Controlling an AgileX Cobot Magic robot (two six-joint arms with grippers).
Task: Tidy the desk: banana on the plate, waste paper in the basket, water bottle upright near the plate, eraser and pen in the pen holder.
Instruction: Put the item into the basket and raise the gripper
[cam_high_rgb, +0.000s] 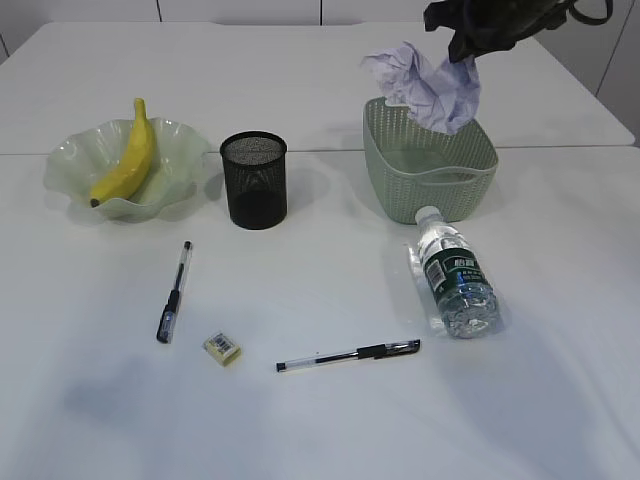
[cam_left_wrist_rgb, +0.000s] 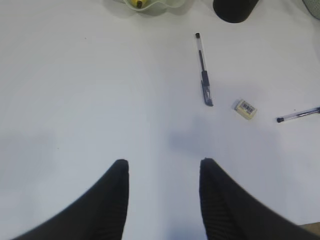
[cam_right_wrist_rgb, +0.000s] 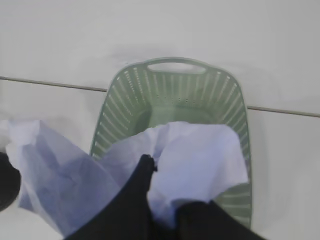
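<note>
My right gripper is shut on the crumpled waste paper and holds it above the green basket; the right wrist view shows the paper over the basket. The banana lies on the pale green plate. The water bottle lies on its side in front of the basket. Two pens and the eraser lie on the table. The black mesh pen holder stands beside the plate. My left gripper is open and empty above bare table.
The white table has a seam running across behind the plate and basket. In the left wrist view one pen, the eraser and the tip of the other pen lie ahead to the right.
</note>
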